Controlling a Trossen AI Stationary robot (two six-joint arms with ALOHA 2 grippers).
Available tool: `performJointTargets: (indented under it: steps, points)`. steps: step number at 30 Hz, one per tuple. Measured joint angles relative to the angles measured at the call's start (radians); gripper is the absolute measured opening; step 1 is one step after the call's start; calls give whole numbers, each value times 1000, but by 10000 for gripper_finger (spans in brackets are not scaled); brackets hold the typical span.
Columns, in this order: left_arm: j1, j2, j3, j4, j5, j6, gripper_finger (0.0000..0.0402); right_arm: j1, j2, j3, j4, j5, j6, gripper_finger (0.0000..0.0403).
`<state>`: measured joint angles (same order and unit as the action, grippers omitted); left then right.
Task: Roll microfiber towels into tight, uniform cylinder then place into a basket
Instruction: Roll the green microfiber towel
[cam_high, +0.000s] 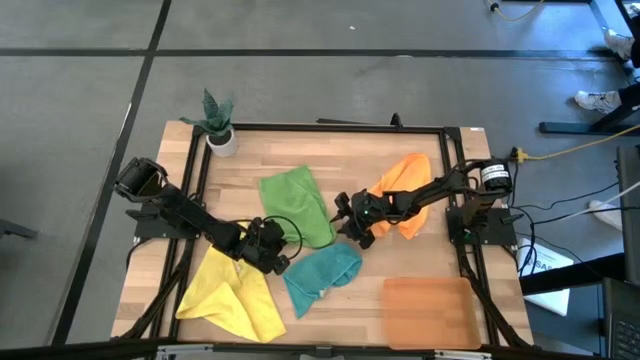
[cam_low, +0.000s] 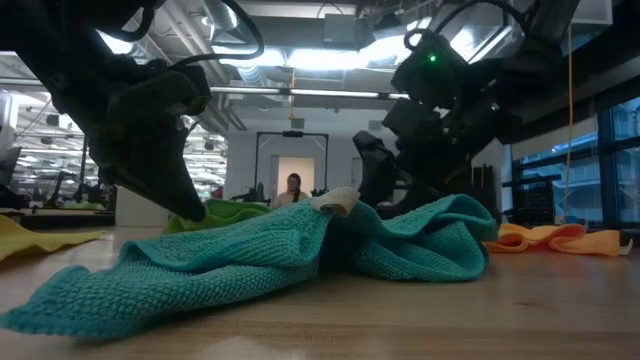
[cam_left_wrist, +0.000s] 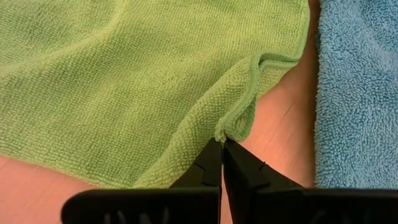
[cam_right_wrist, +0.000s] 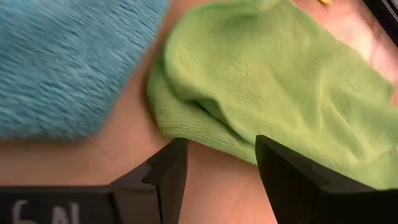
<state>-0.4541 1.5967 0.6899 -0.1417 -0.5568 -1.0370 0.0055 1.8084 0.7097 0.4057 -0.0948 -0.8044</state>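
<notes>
Both arms were dark, jointed, with black cables looped alongside. Right arm carried a white-labelled cylindrical joint near its base and a green indicator light. Right gripper fingers were black, wedge-shaped; white lettering marked its body.

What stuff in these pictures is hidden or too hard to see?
- Soft green microfiber towel: the left wrist view cuts it off at the picture's edges, and in the high view the two dark arms cover part of it.
- Left gripper: shut at the green towel's corner; whether it pinches the cloth cannot be told.
- Shallow translucent orange-brown basket: blurred in the high view.
- Soft yellow microfiber towel: the low view cuts it off at the edge.
</notes>
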Motion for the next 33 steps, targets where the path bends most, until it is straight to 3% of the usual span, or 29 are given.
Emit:
performJointTargets:
  steps: [15,23,33]
  points:
    - [0,0,0,0,0,0,0,58,0,0,58,-7,-24,188]
    - [0,0,0,0,0,0,0,58,0,0,61,-162,-47,188]
    - [0,0,0,0,0,0,0,57,66,0,131,-164,-44,188]
